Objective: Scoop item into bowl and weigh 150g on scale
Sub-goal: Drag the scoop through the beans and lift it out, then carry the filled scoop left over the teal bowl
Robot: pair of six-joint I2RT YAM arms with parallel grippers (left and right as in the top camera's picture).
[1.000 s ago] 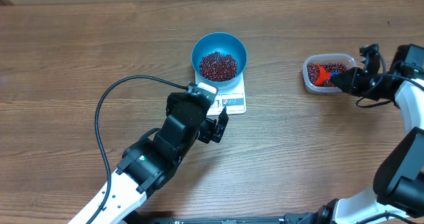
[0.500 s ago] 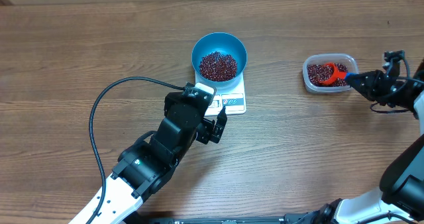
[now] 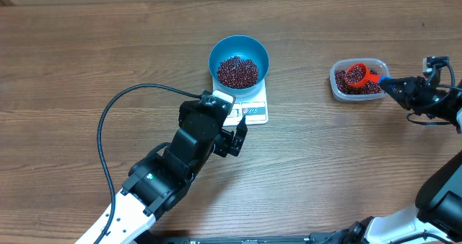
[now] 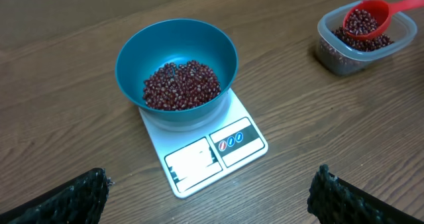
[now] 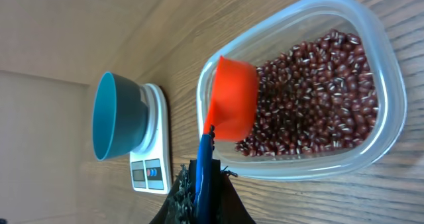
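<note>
The blue bowl stands on the white scale and holds a pile of dark red beans. In the left wrist view the bowl, beans and scale lie just ahead of my left gripper, which is open with nothing in it. My right gripper is shut on the blue handle of an orange-red scoop. The scoop is full of beans and hovers over the clear tub.
The clear tub of loose beans sits at the right of the wooden table. A black cable loops from my left arm across the left side. The left arm's body covers the table in front of the scale.
The right gripper has drawn back to the right and lifted the scoop out of the tub's beans, now loaded. The left arm shifted slightly, then stayed still.
</note>
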